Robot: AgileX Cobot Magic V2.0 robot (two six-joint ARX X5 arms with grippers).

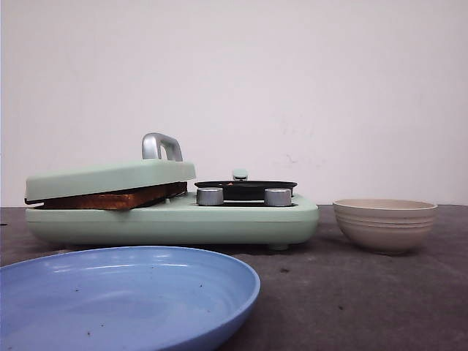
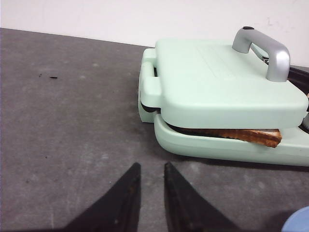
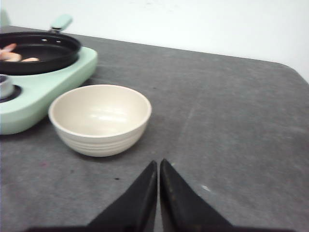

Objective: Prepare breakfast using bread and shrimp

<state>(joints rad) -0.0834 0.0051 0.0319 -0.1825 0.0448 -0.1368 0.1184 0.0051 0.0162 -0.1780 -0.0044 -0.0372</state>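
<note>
One big gray desk point(image 3: 231, 121) holds everything I see, and a plain white wall point(image 1: 292, 73) stands behind it. The desk top looks rough, with a few small dark specks.

My left pincer point(image 2: 149, 186) hangs just over the desk with a small gap between its two black tips, holding nothing. Ahead of it and off to one side sits the green cooker point(image 2: 222, 140). Its lid point(image 2: 217, 82) is down on the bread point(image 2: 256, 136), so only a brown crust peeks out at the edge. A silver handle point(image 2: 270, 50) sticks up from the lid.

My right pincer point(image 3: 158, 191) has its tips pressed together, also holding nothing. Just ahead of it is the beige bowl point(image 3: 100, 118), and I see nothing inside. Past the bowl is the black pan point(image 3: 41, 50) on the cooker, with the shrimp point(image 3: 14, 55) lying in it.

A blue plate point(image 1: 124, 296) sits near the front camera, in front of the cooker.
</note>
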